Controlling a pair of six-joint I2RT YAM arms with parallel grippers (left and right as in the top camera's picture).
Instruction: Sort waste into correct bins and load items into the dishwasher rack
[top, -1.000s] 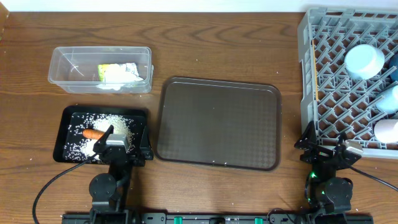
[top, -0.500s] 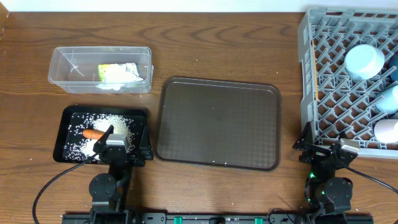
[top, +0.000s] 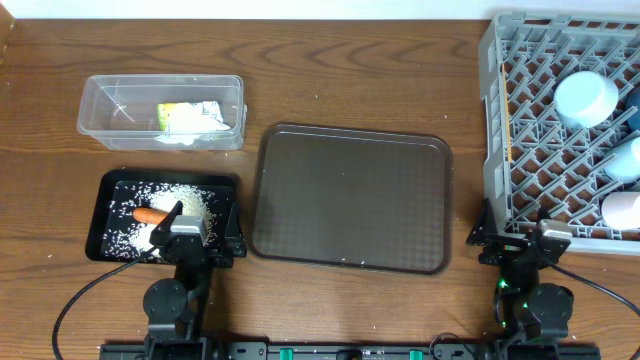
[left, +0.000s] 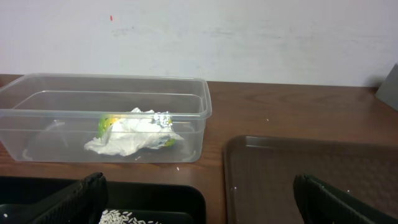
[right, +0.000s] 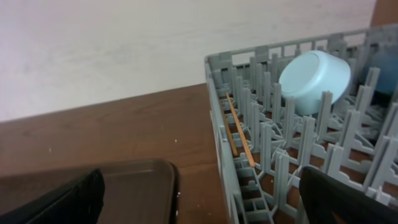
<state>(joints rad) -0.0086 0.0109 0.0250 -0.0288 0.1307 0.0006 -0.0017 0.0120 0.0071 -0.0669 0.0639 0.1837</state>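
Note:
Rice grains and a small orange carrot lie in the black tray. The clear tub holds a crumpled tissue with the green-and-yellow wrapper. In the grey rack rest a light-blue bowl, white cups and wooden chopsticks. My left gripper is open at the black tray's near right corner and holds nothing. Over the rack's near left corner my right gripper stands open and empty too.
A large brown serving tray lies between the bins and the rack, with a few stray rice grains on the wood around it. The rack runs past the right edge of view. A wall stands behind the table.
The right gripper has turned slightly and shifted a little left at the rack's corner. The left arm and all the objects have stayed put.

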